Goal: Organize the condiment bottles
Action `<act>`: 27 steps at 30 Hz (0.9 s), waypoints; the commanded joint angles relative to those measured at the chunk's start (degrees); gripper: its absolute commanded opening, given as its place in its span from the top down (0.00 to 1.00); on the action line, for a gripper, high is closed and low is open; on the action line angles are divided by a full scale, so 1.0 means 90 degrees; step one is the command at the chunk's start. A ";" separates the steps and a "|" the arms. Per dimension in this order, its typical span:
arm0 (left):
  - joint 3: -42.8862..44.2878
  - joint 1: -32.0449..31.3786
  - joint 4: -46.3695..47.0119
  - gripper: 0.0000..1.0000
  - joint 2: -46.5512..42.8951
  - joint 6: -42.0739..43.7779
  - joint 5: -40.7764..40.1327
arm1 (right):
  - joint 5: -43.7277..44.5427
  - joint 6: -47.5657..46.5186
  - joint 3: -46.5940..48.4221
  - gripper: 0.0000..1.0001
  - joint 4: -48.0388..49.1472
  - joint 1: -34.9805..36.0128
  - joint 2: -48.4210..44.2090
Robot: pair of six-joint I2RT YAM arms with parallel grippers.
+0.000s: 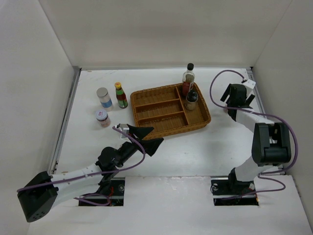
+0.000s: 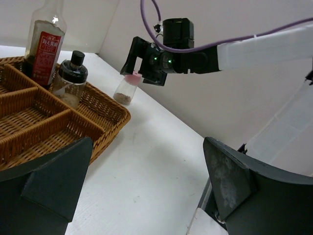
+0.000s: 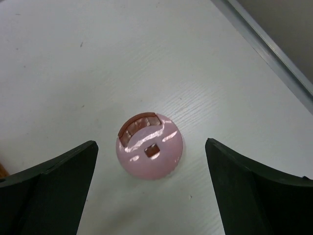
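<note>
The right gripper (image 3: 150, 146) is hanging wide open directly over the pink-capped shaker (image 3: 149, 154). The shaker's lid is sitting midway between the two fingers, with bare desk (image 3: 73, 58) showing on either side, and neither finger is touching it. Seen from the left wrist, the shaker is standing upright on the desk, with its pink cap level with the fingertips.

Off to that gripper's left, apart from the shaker, the wicker tray (image 1: 171, 128) is lying on the desk. In the tray's end compartment, the one nearest the right gripper, two bottles are standing upright and close together. They are the black-capped brown shaker (image 1: 191, 99) and, just beyond it, the tall clear black-capped bottle (image 1: 189, 74) with its red label.

The left gripper (image 1: 149, 138) is also gaping open and holding nothing. It is poised just beside the tray's near corner on the far side from the right arm, its fingers pointing across the desk towards the right gripper.

Beyond the left gripper and to its left, three more containers are standing on the desk outside the tray. The short white-lidded jar (image 1: 102, 118) is the closest to it. Farther out, the silver-lidded blue-label jar (image 1: 103, 98) and the green bottle (image 1: 120, 95) with its red-and-yellow cap are standing side by side, the green bottle nearer the tray.
</note>
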 commanded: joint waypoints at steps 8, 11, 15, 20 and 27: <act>-0.0036 0.0017 0.0460 0.00 0.0048 0.0035 0.0009 | -0.0051 0.0017 0.0293 0.52 0.1029 -0.0172 0.0403; -0.0045 0.0026 0.0460 0.00 0.0038 0.0035 0.0009 | 0.0105 0.0125 -0.0116 0.56 0.1127 0.0051 -0.0209; -0.0045 0.0036 0.0460 0.00 0.0047 0.0025 0.0009 | 0.0457 0.0154 -0.0683 0.56 0.1059 0.0734 -0.1556; -0.0016 0.0046 0.0469 0.00 0.0096 0.0025 0.0000 | 0.0409 0.0183 -0.0899 0.56 0.0523 0.1779 -0.2662; 0.0081 0.0124 0.0265 0.00 0.0067 0.0006 -0.0478 | 0.0204 0.0330 -0.0899 0.56 0.0395 0.2835 -0.2371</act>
